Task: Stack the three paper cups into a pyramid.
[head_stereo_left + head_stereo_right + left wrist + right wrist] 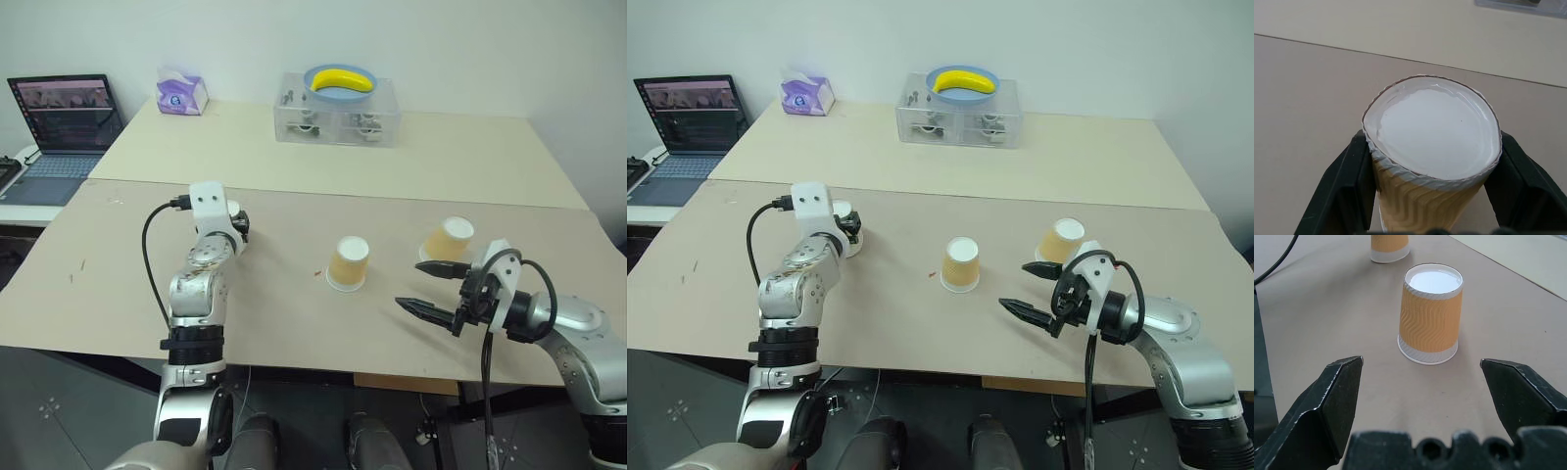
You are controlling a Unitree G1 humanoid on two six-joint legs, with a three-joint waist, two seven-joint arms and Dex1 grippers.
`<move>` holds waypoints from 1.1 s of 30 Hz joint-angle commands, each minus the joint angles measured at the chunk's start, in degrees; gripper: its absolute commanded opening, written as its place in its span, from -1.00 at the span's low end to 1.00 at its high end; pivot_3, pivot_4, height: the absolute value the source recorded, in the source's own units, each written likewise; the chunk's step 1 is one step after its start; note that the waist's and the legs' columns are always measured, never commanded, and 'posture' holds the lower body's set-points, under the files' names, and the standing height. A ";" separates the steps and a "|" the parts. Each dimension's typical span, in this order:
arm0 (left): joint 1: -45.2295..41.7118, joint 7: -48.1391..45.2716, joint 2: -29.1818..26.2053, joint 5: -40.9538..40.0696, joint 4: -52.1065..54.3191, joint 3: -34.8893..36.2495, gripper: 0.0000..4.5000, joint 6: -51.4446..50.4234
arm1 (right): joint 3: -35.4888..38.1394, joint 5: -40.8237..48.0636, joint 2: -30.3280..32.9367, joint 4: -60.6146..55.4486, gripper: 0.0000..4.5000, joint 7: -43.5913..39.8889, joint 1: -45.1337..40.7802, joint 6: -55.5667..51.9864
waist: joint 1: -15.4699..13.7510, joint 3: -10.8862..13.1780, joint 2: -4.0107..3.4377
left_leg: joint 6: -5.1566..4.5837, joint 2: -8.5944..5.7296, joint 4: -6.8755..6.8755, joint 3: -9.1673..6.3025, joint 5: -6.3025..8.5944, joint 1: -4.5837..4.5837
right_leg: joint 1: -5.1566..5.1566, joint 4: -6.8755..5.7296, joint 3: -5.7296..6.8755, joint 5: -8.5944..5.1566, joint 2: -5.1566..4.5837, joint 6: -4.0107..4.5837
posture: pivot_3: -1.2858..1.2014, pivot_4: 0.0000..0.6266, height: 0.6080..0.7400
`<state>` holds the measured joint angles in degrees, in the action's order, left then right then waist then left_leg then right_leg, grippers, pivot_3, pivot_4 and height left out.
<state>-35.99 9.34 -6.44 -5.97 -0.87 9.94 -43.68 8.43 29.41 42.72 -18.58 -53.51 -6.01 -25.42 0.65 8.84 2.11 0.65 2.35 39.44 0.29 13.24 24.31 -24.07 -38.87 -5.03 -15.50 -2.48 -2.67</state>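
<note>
Left cup: the left gripper (1430, 191) is clamped on one upside-down paper cup (1432, 147), a black finger (1347, 186) pressed against each side of its tan wall. In the head views this cup sits at the left of the brown table (118, 284), mostly hidden behind the wrist; whether it is lifted off the surface I cannot tell.
Middle cup: a second cup (349, 263) stands upside down near the table's centre, alone, touching nothing.
Right cup: the third cup (448, 240) stands upside down further right, well apart from the middle one.
Right gripper: the right gripper (431, 287) hovers facing the middle cup with its fingers wide apart, holding nothing.
Done: nothing is stacked; no two cups touch, so no base row exists yet. Only the grasp on the left cup looks complete.
Left to do: judging from this layout, two cups need to be brought side by side as a base, then the third set on top across them.
Background: a tissue box (182, 93) and clear box (338, 113) sit on the far table, with a laptop on a separate surface to its left.
</note>
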 commanded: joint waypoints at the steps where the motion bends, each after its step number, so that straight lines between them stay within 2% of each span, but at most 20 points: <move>1: -2.99 -1.14 -1.74 1.92 2.39 -1.75 0.12 5.15 | 1.72 -0.01 0.81 -1.13 1.00 -0.16 -0.33 1.40 | -0.01 0.00 0.00 | 0.00 0.00 0.00 0.00 0.00 0.00 | 0.00 0.00 0.00 0.00 0.00 0.00 | 0.03 -0.52 0.30; 5: -6.75 -5.49 -4.25 2.16 2.46 -3.88 0.12 11.21 | 1.82 0.03 0.93 -0.71 1.00 -0.44 -0.64 1.38 | -0.03 0.00 0.01 | 0.00 -0.01 0.00 0.00 0.00 0.04 | -0.02 0.02 0.00 0.00 -0.01 0.00 | 0.03 -0.52 0.30; 10: -7.87 -18.90 -6.86 -3.46 2.81 -6.37 0.12 12.22 | 1.68 -0.22 1.08 -0.02 1.00 -0.74 -1.26 1.53 | 0.03 0.00 0.00 | 0.00 -0.03 -0.01 0.00 0.00 0.04 | 0.00 0.04 0.00 0.00 -0.03 0.00 | 0.03 -0.52 0.30; 14: -4.90 -31.93 -12.07 -7.74 2.81 -7.61 0.12 12.97 | 1.52 -0.31 1.14 0.32 1.00 -0.95 -1.45 1.73 | 0.36 0.00 0.00 | 0.00 -0.02 -0.02 0.00 0.00 0.01 | -0.02 0.02 0.00 0.00 -0.01 0.00 | 0.03 -0.52 0.30; 18: 1.69 -51.54 -22.07 -8.36 1.97 -11.10 0.12 25.49 | 1.63 -0.30 0.93 0.40 1.00 -1.11 -1.35 1.73 | 0.80 -0.01 -0.02 | 0.00 0.04 -0.11 0.02 0.00 -0.04 | -0.07 0.00 -0.01 -0.01 0.05 0.02 | 0.03 -0.52 0.30; 22: 2.02 -60.04 -26.47 -9.68 -3.05 -11.10 0.12 28.96 | 1.53 -0.62 0.76 0.66 1.00 -1.33 -1.53 1.91 | 0.21 0.00 -0.03 | 0.01 0.05 -0.12 0.05 -0.01 -0.04 | -0.06 0.00 0.00 -0.03 0.03 0.05 | 0.03 -0.52 0.30; 27: 1.16 -66.35 -27.37 -9.60 -8.13 -12.23 0.12 33.12 | 1.28 -0.83 0.66 0.98 1.00 -1.52 -1.96 2.09 | -0.32 0.00 -0.03 | 0.00 0.03 -0.05 0.05 -0.01 0.00 | 0.01 0.09 0.05 -0.03 0.00 0.03 | 0.03 -0.52 0.30; 33: -2.13 -71.33 -25.01 -12.68 -11.22 -12.54 0.12 29.77 | 1.28 -0.77 0.68 0.67 1.00 -1.43 -1.97 1.95 | -0.13 0.00 -0.03 | 0.00 0.05 -0.03 0.04 -0.01 0.05 | -0.04 0.05 0.08 -0.04 0.02 0.03 | 0.03 -0.52 0.30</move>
<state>-36.11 -60.02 -31.56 -16.46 -12.50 -3.08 -13.12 8.36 28.25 43.13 -16.84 -54.90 -7.26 -24.89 0.52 8.85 2.09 0.65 2.40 39.42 0.33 13.24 24.36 -24.10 -38.83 -4.95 -15.54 -2.46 -2.64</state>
